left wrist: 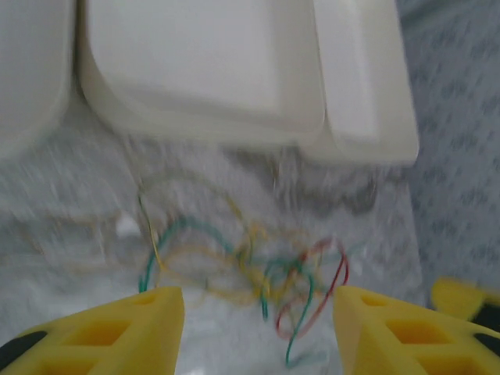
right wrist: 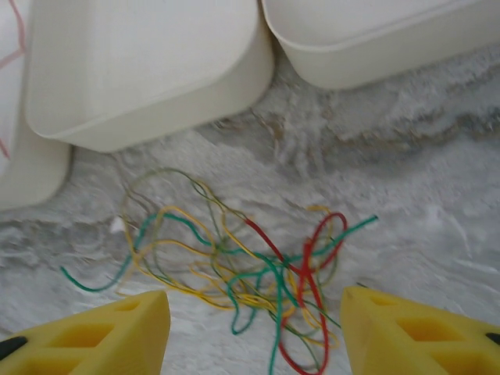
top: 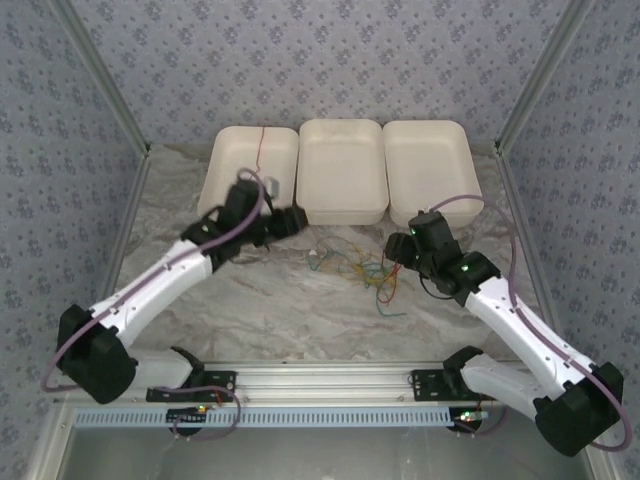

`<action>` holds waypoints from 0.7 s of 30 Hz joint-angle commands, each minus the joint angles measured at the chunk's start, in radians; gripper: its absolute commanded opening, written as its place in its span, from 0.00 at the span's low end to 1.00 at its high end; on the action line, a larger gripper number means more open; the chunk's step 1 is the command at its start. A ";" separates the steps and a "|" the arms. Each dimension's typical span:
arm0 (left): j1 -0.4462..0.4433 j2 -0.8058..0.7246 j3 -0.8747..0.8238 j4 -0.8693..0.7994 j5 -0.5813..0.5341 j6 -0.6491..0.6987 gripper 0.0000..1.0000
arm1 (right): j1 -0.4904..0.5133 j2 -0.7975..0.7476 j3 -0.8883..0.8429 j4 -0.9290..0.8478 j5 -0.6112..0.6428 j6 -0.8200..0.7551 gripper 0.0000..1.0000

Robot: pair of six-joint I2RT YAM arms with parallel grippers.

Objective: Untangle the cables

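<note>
Left gripper (left wrist: 258, 312) and right gripper (right wrist: 254, 305) hover over the tangled cables (right wrist: 258, 273), fingers apart, holding nothing. We judge it best to pinch one loose green cable (right wrist: 78, 281) end, drawing outward slowly.

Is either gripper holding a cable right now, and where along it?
Nothing is held. The left gripper and right gripper both stand open, the cables lying loose on the table.

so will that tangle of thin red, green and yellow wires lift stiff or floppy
Probably floppy: the tangle of thin wires lies in loose curls flat on the marbled table, so a lifted strand would likely droop. Thread-thin, so likely very light. Strands cross repeatedly, so pulling one may drag neighbours along.
</note>
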 commanded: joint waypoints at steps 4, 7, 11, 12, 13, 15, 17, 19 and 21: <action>-0.170 0.100 -0.172 0.211 -0.148 -0.170 0.57 | -0.007 0.147 -0.023 0.070 -0.001 -0.054 0.55; -0.224 0.197 -0.126 0.255 -0.160 -0.178 0.58 | -0.004 0.242 -0.018 0.137 -0.004 -0.093 0.50; -0.272 0.312 -0.028 0.267 -0.167 -0.191 0.60 | -0.007 0.325 0.007 0.182 0.009 -0.121 0.46; -0.281 0.339 -0.006 0.271 -0.168 -0.195 0.60 | -0.007 0.340 0.015 0.193 0.008 -0.129 0.46; -0.288 0.367 0.016 0.273 -0.168 -0.199 0.60 | -0.009 0.361 0.024 0.195 0.010 -0.136 0.45; -0.296 0.417 0.054 0.266 -0.172 -0.208 0.61 | -0.009 0.399 0.049 0.200 0.009 -0.150 0.44; -0.300 0.456 0.079 0.263 -0.180 -0.217 0.62 | -0.010 0.434 0.071 0.199 0.011 -0.159 0.43; -0.298 0.487 0.096 0.258 -0.201 -0.225 0.64 | -0.013 0.468 0.087 0.202 0.011 -0.167 0.43; -0.296 0.510 0.116 0.234 -0.219 -0.232 0.64 | -0.016 0.481 0.095 0.200 0.010 -0.167 0.42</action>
